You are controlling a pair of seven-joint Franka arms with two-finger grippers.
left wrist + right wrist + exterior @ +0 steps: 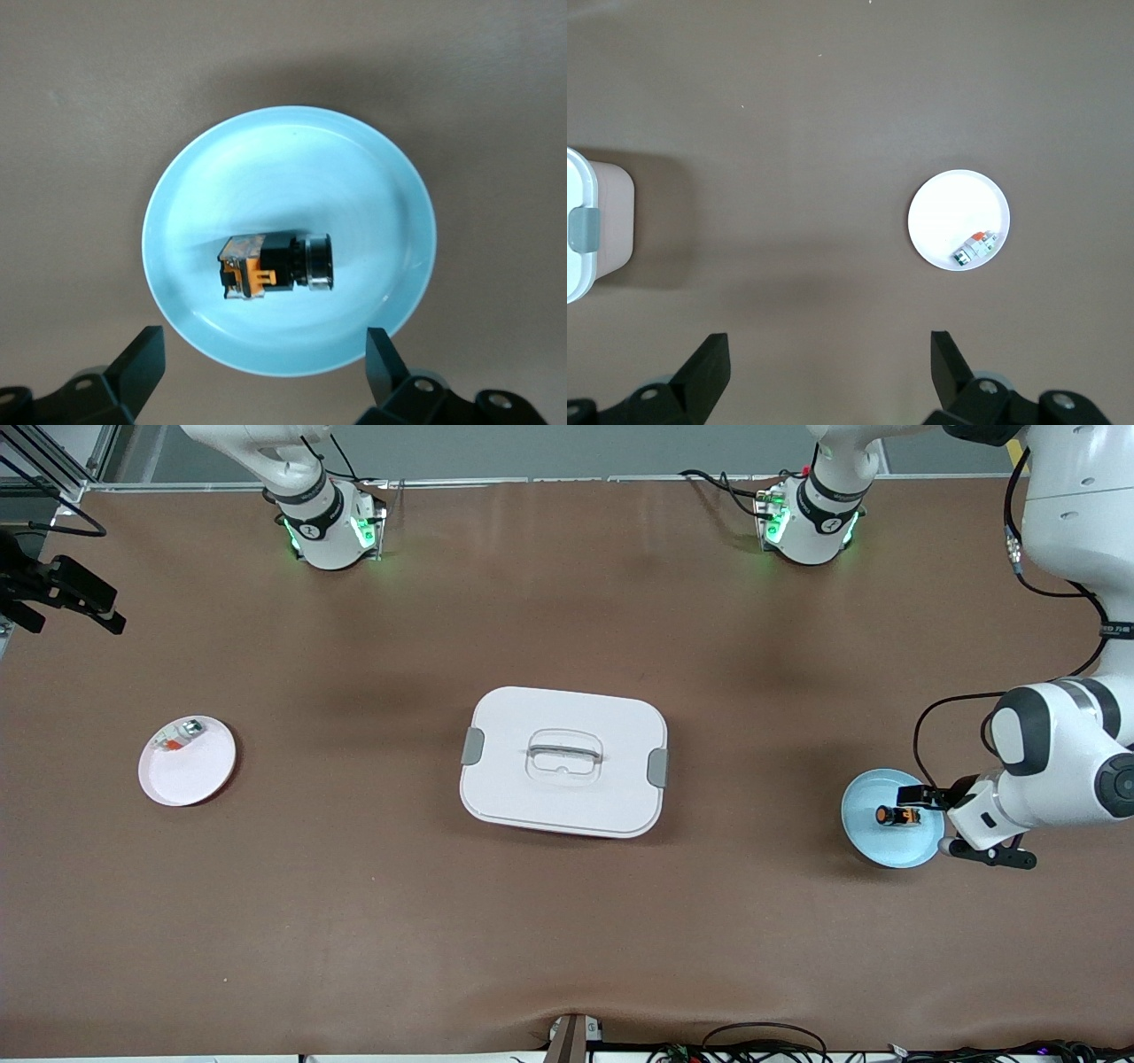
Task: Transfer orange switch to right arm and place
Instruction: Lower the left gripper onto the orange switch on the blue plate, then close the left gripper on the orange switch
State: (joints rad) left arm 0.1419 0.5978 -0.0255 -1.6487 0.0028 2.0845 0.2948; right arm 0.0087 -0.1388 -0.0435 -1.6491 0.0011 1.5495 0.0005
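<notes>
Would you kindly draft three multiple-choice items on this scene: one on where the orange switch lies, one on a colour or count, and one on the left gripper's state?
1. Where is the orange switch?
A. On the blue plate
B. On the white lidded box
C. On the pink plate

2. How many plates are on the table?
A. One
B. Two
C. Three

3. What is the left gripper doing?
A. Shut on the switch
B. Shut and empty
C. Open over the blue plate

Answers:
1 A, the switch lies on its side in the blue plate.
2 B, one blue and one pink plate show.
3 C, its fingers stand apart, touching nothing.
</notes>
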